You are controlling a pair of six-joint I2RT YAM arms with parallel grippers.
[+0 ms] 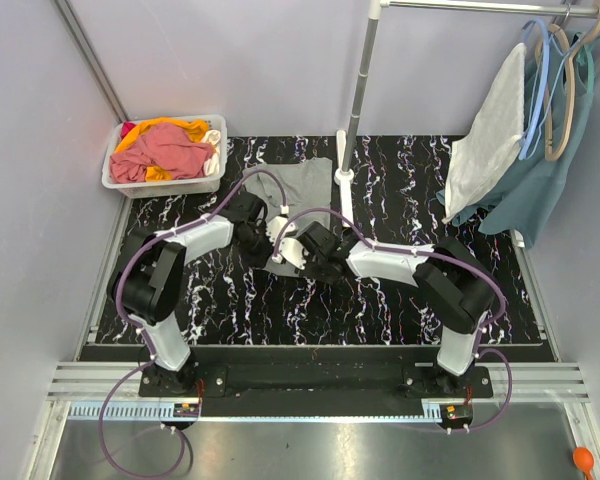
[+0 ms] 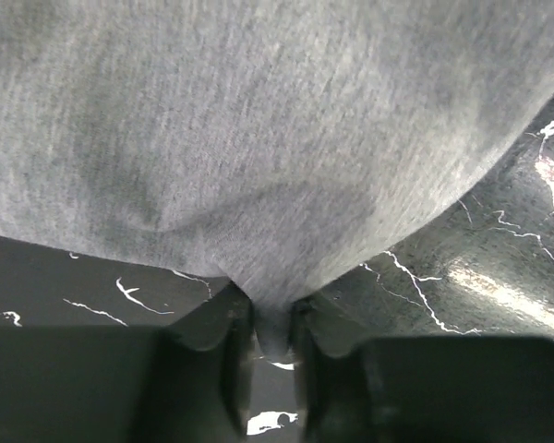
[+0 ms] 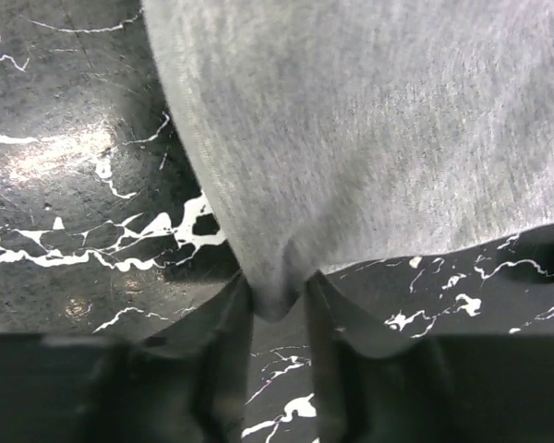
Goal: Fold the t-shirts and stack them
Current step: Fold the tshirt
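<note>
Found, far left in the top view, a white bin (image 1: 108,172) heaped with red and yellow clothes (image 1: 165,150), beside the far-left corner of the black marbled table (image 1: 410,290). Saw neither bin nor heap in either wrist view.

Next, spotted the left gripper (image 1: 256,236) at the near-left edge of the grey t-shirt (image 1: 302,185), bunched mid-table. Could not judge the jaws from above. Confirmed from the left wrist camera: pinched tight on a small tuck of grey cloth, with the rest spreading across the upper frame.

Just beside it, met the right gripper (image 1: 302,252). Read the same from its own camera: clamped on a fold at the shirt's edge.

Further right, only from above, noted the rack pole (image 1: 358,90), then a pale garment (image 1: 485,140) and a teal one (image 1: 540,190) hanging on hangers.
</note>
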